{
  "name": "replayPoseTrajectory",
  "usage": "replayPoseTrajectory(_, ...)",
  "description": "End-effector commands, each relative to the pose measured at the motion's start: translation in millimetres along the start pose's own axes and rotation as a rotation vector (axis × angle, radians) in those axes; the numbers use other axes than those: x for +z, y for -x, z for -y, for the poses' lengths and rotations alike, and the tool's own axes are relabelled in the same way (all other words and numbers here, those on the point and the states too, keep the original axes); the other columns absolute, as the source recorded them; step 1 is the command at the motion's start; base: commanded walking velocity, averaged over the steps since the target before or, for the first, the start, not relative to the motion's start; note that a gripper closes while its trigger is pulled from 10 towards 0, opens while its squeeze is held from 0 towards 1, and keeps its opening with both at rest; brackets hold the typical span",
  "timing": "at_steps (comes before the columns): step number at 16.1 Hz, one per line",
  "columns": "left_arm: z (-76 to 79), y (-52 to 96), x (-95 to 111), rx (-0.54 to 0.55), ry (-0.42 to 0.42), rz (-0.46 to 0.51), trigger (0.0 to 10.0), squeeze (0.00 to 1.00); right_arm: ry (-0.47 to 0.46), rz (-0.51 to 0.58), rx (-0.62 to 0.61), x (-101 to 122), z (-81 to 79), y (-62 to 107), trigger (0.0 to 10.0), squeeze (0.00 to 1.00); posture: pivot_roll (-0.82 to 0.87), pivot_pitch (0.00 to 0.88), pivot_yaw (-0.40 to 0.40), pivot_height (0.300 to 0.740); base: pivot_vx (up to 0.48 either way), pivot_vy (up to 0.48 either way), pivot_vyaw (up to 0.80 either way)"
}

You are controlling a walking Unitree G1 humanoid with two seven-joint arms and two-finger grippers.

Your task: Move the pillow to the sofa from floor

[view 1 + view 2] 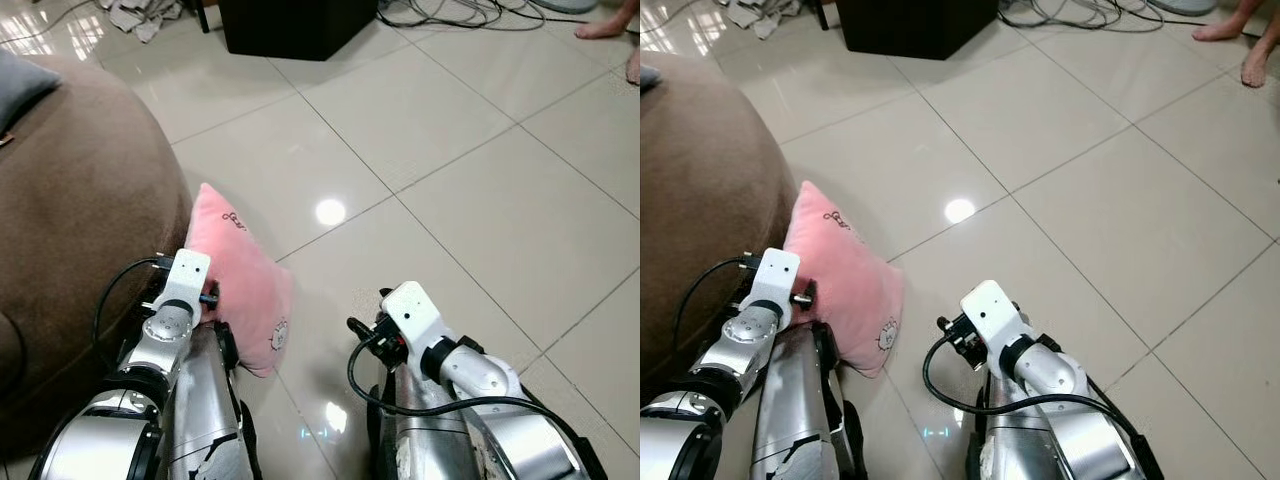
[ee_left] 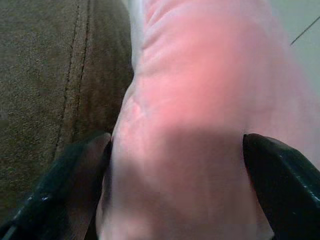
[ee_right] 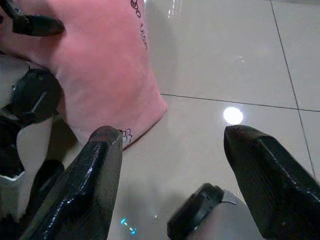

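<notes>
Down on the glossy cream tile floor (image 1: 450, 180), I see the soft pink square pillow (image 1: 240, 285) standing on its lower edge, leaning against the rounded brown fabric sofa (image 1: 80, 220). My left gripper (image 2: 177, 150) is clamped on the pillow: in the left wrist view its two black fingers (image 2: 75, 170) sit on either side of the pink cloth, which bulges between them, with the brown upholstery just beside. My right gripper (image 3: 172, 172) hangs low over the tiles near the pillow's bottom corner, its fingers spread wide apart with nothing between them. From the head camera I see both silver arms reaching forward and down. Farther off, a black box-shaped cabinet (image 1: 295, 25) stands on the floor with a tangle of dark cables (image 1: 450, 12) beside it, and a person's bare feet (image 1: 1240, 40) rest at the far right.
</notes>
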State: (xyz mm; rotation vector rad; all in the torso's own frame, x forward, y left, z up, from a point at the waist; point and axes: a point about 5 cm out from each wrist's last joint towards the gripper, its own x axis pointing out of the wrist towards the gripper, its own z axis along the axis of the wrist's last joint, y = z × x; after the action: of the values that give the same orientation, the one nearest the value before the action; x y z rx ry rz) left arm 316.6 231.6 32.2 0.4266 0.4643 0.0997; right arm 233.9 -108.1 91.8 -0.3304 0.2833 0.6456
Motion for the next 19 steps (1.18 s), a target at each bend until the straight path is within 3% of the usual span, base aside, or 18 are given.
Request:
replayPoseTrajectory(1, -2.3, 0.8, -5.3, 0.023, -0.042, -0.014, 10.0, 0.00, 0.010, -0.005, 0.016, 0.9, -3.2, 2.4, 10.0, 0.00, -0.13, 0.273, -0.014, 0.496, 0.000, 0.000, 0.00)
replayPoseTrajectory(4, -5.2, 0.9, -11.0, 0.046, -0.123, -0.059, 7.9, 0.00, 0.024, -0.012, 0.031, 1.0, -6.0, 4.1, 10.0, 0.00, -0.14, 0.285, -0.020, 0.496, 0.000, 0.000, 0.00)
replayPoseTrajectory(5, -5.1, 0.9, -11.6, 0.043, -0.129, -0.065, 4.4, 0.00, 0.024, -0.014, 0.035, 0.8, -6.4, 3.9, 10.0, 0.00, -0.14, 0.285, -0.020, 0.496, 0.000, 0.000, 0.00)
replayPoseTrajectory(6, -5.2, 0.8, -11.7, 0.043, -0.128, -0.068, 3.6, 0.00, 0.024, -0.015, 0.039, 0.6, -6.9, 4.2, 10.0, 0.00, -0.14, 0.290, -0.023, 0.496, 0.000, 0.000, 0.00)
replayPoseTrajectory(7, -5.2, 0.6, -11.5, 0.042, -0.120, -0.070, 0.0, 0.00, 0.023, -0.015, 0.043, 0.7, -7.2, 4.6, 10.0, 0.00, -0.14, 0.290, -0.023, 0.496, 0.000, 0.000, 0.00)
replayPoseTrajectory(19, -8.9, -0.7, -7.8, 0.058, -0.097, -0.064, 0.0, 0.00, 0.042, 0.014, 0.053, 2.7, -6.4, 6.8, 10.0, 0.00, -0.14, 0.288, -0.024, 0.496, 0.000, 0.000, 0.00)
